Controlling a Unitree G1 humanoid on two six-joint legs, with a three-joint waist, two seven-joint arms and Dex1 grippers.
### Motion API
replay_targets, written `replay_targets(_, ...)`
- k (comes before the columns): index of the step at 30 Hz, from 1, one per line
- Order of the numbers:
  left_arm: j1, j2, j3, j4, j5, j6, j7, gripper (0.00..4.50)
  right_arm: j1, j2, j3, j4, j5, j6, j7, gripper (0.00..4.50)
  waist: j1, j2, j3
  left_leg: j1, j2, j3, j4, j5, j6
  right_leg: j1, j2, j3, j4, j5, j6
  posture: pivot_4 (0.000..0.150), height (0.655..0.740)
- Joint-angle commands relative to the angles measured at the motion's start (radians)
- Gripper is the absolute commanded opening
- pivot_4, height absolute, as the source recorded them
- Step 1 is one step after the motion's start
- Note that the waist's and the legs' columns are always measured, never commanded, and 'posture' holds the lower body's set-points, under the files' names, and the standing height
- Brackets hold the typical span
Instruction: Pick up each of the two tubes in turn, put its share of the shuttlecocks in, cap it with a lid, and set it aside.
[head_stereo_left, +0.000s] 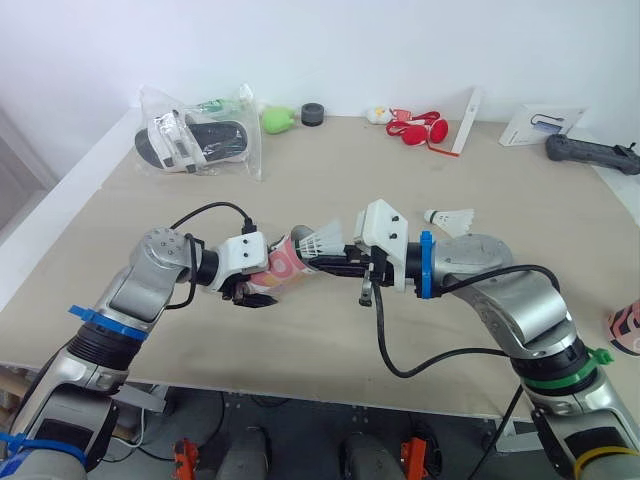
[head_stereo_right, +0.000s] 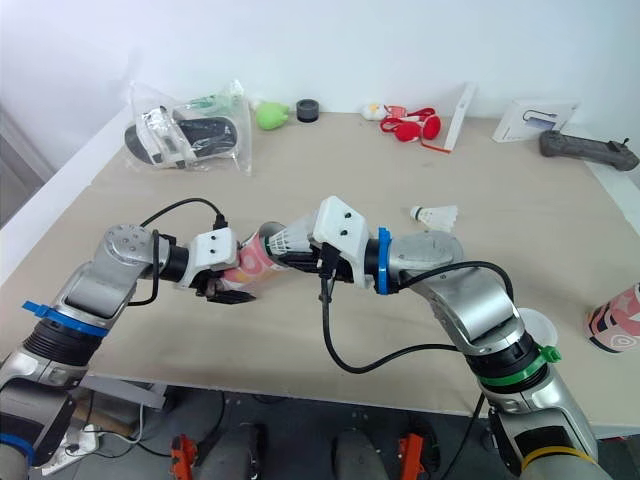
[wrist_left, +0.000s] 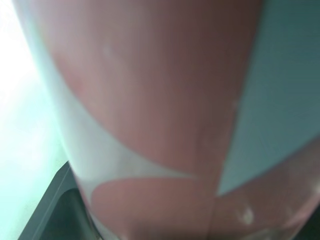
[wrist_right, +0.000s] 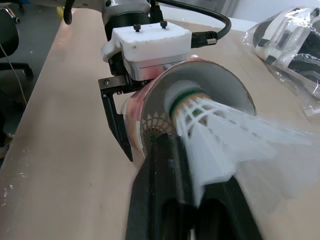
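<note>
My left gripper (head_stereo_left: 260, 285) is shut on a pink-and-white tube (head_stereo_left: 283, 262), held tilted just above the table with its open mouth (wrist_right: 220, 82) facing the right arm. The tube's side shows close up in the left wrist view (wrist_left: 150, 100). My right gripper (head_stereo_left: 320, 262) is shut on a white shuttlecock (head_stereo_left: 322, 240), cork end at the tube's mouth, feathers outside (wrist_right: 235, 145). Another shuttlecock is visible deep inside the tube. A loose shuttlecock (head_stereo_left: 450, 216) lies on the table beyond the right arm. A second pink tube (head_stereo_right: 615, 320) lies at the table's right edge.
Along the far edge lie a plastic bag with sandals (head_stereo_left: 195, 140), a green toy (head_stereo_left: 278, 120), a black roll (head_stereo_left: 313, 114), red items (head_stereo_left: 420, 130), a white strip (head_stereo_left: 468, 120), a white box (head_stereo_left: 540, 125) and a black controller (head_stereo_left: 590, 152). The table's front edge runs just below both arms.
</note>
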Motion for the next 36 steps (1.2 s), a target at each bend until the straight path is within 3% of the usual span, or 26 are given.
replay_targets(1,0.029,-0.021,-0.048,-0.006,-0.015,0.023,-0.008,3.16,-0.016,0.017,-0.018,-0.028,0.019,0.006,0.027,1.83,0.0,0.0,0.0,0.0,0.0,0.0,0.0,0.0,0.0,0.0,0.0,0.0,0.0,0.0,0.0,0.15,0.74)
replay_targets(3,0.028,-0.021,-0.048,-0.005,-0.014,0.023,-0.007,3.16,-0.016,0.015,-0.047,-0.035,0.035,0.019,0.028,2.71,0.0,0.0,0.0,0.0,0.0,0.0,0.0,0.0,0.0,0.0,0.0,0.0,0.0,0.0,0.0,0.15,0.74)
replay_targets(4,0.027,-0.021,-0.048,-0.004,-0.014,0.023,-0.008,3.16,-0.015,0.012,-0.064,-0.041,0.045,0.028,0.029,2.89,0.0,0.0,0.0,0.0,0.0,0.0,0.0,0.0,0.0,0.0,0.0,0.0,0.0,0.0,0.0,0.15,0.74)
replay_targets(6,0.026,-0.022,-0.049,-0.004,-0.014,0.023,-0.008,3.16,-0.01,0.003,-0.114,-0.056,0.078,0.052,0.031,4.09,0.0,0.0,0.0,0.0,0.0,0.0,-0.001,0.0,0.0,0.0,0.0,0.0,0.0,0.0,0.0,0.15,0.74)
replay_targets(7,0.026,-0.023,-0.049,-0.004,-0.014,0.022,-0.008,3.16,-0.005,-0.002,-0.151,-0.059,0.102,0.065,0.027,4.38,0.001,0.0,0.0,0.0,0.0,0.0,-0.001,0.0,0.0,0.0,0.0,0.0,0.0,0.0,0.0,0.15,0.74)
replay_targets(12,0.025,-0.022,-0.048,-0.001,-0.013,0.02,-0.009,3.16,0.087,-0.06,-0.38,0.037,0.119,0.077,-0.045,4.38,0.007,-0.002,0.0,-0.001,-0.001,-0.001,0.0,0.0,0.0,0.001,-0.001,-0.001,0.0,0.0,0.0,0.15,0.74)
replay_targets(18,0.026,-0.023,-0.048,0.009,-0.013,0.016,-0.01,3.16,0.191,-0.111,-0.513,0.273,-0.046,-0.011,-0.221,4.38,0.005,-0.002,0.0,0.0,-0.001,0.0,-0.001,0.0,0.0,0.001,-0.001,0.0,-0.001,0.0,0.0,0.15,0.74)
replay_targets(27,0.01,-0.03,-0.052,0.028,-0.008,0.009,-0.014,3.16,0.143,-0.022,-0.472,0.534,-0.186,-0.104,-0.389,4.38,-0.001,0.0,0.0,0.001,-0.001,0.001,-0.001,0.0,0.0,0.001,-0.001,0.001,-0.001,0.0,0.001,0.15,0.74)
replay_targets(36,0.018,-0.023,-0.05,0.013,-0.004,0.013,-0.012,3.16,-0.035,0.082,-0.343,0.852,-0.305,-0.277,-0.384,4.38,-0.003,0.001,0.0,0.001,-0.002,0.002,-0.001,0.001,0.001,0.001,-0.001,0.002,-0.002,0.002,0.001,0.15,0.74)
